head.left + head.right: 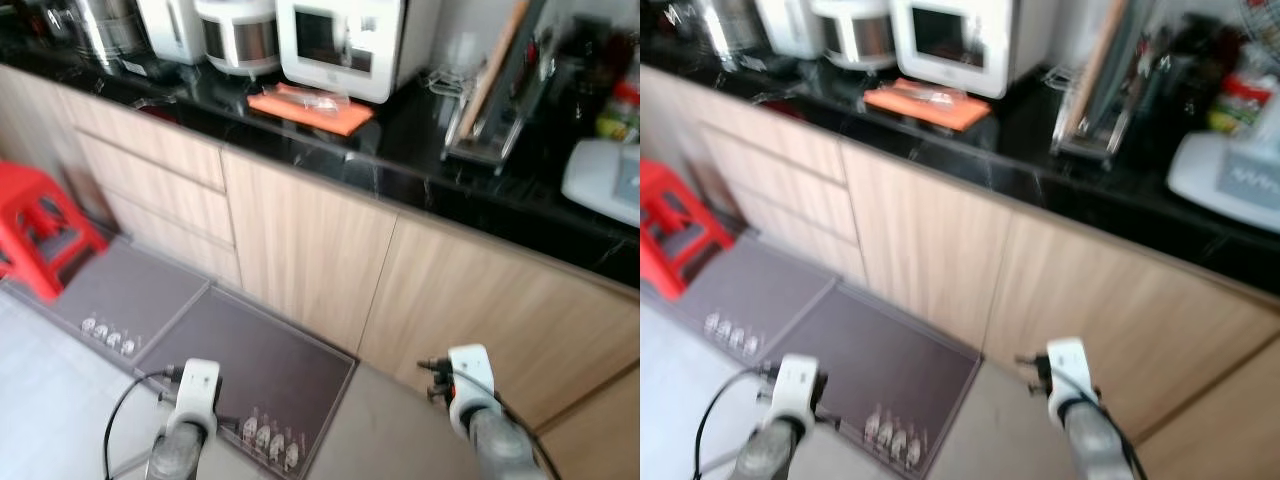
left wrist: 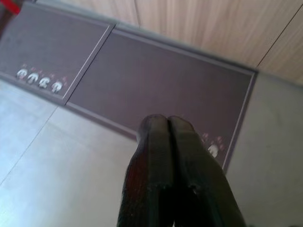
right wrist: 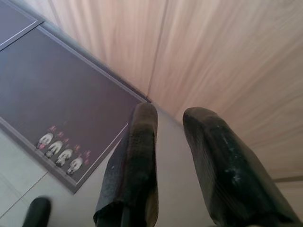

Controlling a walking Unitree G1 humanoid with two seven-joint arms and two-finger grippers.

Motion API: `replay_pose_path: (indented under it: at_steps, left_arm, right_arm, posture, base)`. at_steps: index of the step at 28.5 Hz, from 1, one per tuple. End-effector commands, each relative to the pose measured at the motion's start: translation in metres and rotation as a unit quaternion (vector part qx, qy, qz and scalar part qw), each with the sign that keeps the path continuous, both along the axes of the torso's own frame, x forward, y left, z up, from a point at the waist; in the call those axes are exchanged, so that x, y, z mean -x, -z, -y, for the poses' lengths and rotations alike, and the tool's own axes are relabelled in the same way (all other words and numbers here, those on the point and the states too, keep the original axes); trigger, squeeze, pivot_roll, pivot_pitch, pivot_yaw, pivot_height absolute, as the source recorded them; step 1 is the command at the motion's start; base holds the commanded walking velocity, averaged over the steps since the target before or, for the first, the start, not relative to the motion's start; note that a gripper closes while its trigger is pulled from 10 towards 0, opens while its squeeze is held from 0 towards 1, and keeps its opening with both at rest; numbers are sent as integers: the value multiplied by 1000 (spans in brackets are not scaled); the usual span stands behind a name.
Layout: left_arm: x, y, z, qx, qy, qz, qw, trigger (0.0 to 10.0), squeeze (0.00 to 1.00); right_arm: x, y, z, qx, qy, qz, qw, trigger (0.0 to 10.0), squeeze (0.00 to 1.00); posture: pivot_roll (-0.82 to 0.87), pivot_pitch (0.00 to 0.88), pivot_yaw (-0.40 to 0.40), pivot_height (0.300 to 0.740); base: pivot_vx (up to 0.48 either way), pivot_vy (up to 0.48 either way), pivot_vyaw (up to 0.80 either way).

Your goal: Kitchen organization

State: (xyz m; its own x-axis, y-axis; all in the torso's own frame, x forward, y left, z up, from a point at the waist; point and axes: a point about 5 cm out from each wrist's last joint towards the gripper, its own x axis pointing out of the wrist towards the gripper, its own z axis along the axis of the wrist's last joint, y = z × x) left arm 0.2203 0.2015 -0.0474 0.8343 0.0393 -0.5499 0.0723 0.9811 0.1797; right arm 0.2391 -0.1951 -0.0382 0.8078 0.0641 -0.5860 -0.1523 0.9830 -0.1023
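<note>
A black countertop (image 1: 400,160) runs across the top of the eye views, above pale wood cabinet doors (image 1: 300,240). On it stand a white oven-like appliance (image 1: 340,42), a white rice cooker (image 1: 238,35), an orange mat (image 1: 310,110) with something clear on it, and a metal dish rack (image 1: 495,115) holding a wooden board. Both arms hang low over the floor, the left wrist (image 1: 196,392) and the right wrist (image 1: 470,380). My left gripper (image 2: 166,124) is shut with nothing in it, above the brown mat. My right gripper (image 3: 173,113) is open and empty, near the cabinet base.
A red plastic stool (image 1: 40,235) stands at the left on a brown floor mat. Two brown floor mats (image 1: 260,365) lie along the cabinets. A white object (image 1: 605,180) and bottles (image 1: 620,105) sit at the counter's far right. Drawers (image 1: 150,175) fill the left cabinet section.
</note>
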Motion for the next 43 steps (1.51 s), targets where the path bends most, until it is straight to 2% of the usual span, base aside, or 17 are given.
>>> replay_pose_path:
  at_steps: [1, 3, 5, 10, 12, 17, 22, 26, 32, 43]
  left_arm:
    - [7, 9, 5, -14, 16, -43, 999, 10000, 0]
    - [16, 16, 4, -13, 16, -70, 997, 10000, 0]
    - [31, 26, 1, -7, -2, -105, 994, 10000, 0]
    - [45, 35, 2, -17, 1, -142, 990, 10000, 0]
    - [43, 34, 1, -18, -7, -137, 990, 10000, 0]
    - [39, 31, 2, -15, -13, -127, 992, 10000, 0]
    - [31, 26, -1, -32, -14, -103, 994, 10000, 0]
    - [27, 23, -3, -36, -21, -91, 995, 10000, 0]
    - [29, 24, -4, -25, -27, -96, 995, 10000, 0]
    - [36, 28, -5, -24, -34, -105, 994, 10000, 0]
  right_arm:
    - [14, 12, 6, 7, -2, -44, 999, 10000, 0]
    - [19, 18, 1, -3, -11, -65, 998, 10000, 0]
    - [34, 30, -5, -18, -10, -113, 993, 10000, 0]
    - [57, 45, -4, 10, -12, -176, 984, 10000, 0]
    - [64, 48, -3, -2, 17, -184, 983, 10000, 0]
    - [62, 47, -3, -10, 25, -171, 985, 10000, 0]
    - [60, 45, 4, -1, 57, -166, 984, 10000, 0]
    - [60, 45, 7, 1, 60, -169, 984, 10000, 0]
    - [68, 49, 8, -3, 69, -178, 982, 10000, 0]
    - [72, 51, 1, -11, 73, -181, 981, 10000, 0]
  posture:
    - [103, 0, -66, 740]
    - [105, 0, -67, 740]
    - [89, 0, -68, 740]
    - [99, 0, -76, 740]
    - [116, 0, -80, 740]
    - [107, 0, -79, 740]
    - [96, 0, -69, 740]
    - [93, 0, -67, 740]
    - [92, 0, -61, 740]
    - [103, 0, -59, 740]
  base:
    - [0, 0, 0]
    - [0, 0, 0]
    - [0, 0, 0]
    - [0, 0, 0]
    - [0, 0, 0]
    - [0, 0, 0]
    - [0, 0, 0]
    - [0, 0, 0]
    - [0, 0, 0]
    - [0, 480, 0]
